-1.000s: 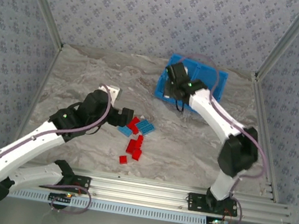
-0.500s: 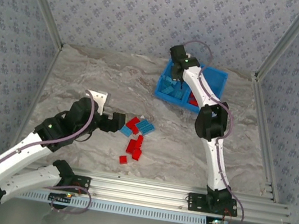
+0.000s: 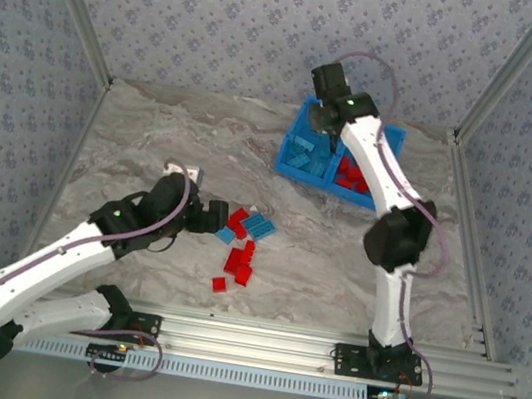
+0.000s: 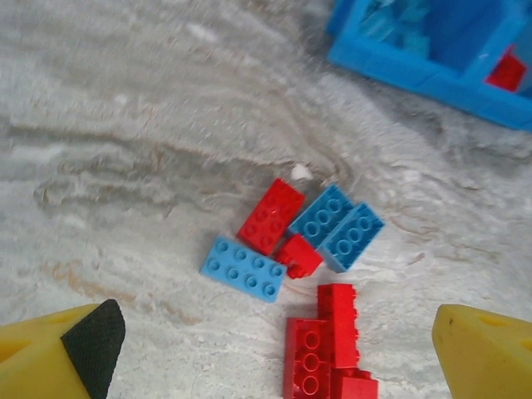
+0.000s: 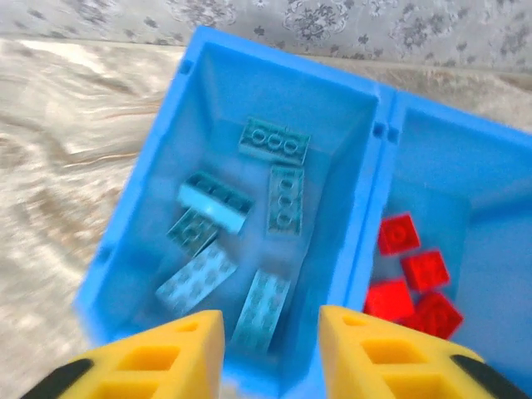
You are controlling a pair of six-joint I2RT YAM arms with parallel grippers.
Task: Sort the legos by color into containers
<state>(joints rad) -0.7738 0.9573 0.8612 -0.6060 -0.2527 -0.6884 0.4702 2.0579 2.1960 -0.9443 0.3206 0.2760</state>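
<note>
Well apart: loose legos (image 4: 337, 223) and bin (image 4: 399, 71)

Bright blue ribbed bin (image 5: 378, 125) sat upright, light blue legos (image 5: 285, 198) lay in its left compartment (image 5: 216, 108), red legos (image 5: 425, 269) in the right compartment (image 5: 474, 166), loose red and blue legos (image 4: 272, 216) clustered flat, well apart from it.

The top camera sat high above and behind my bases, facing down and forward over the whole tabletop (image 3: 154, 141). My left wrist camera hung fairly near, looking steeply down at the loose legos (image 4: 299, 253), with a corner of the bin (image 4: 416, 66) at its upper right. My right wrist camera looked from close above straight into that bin. All three views shared the bin; the top and left wrist views shared the loose legos.
</note>
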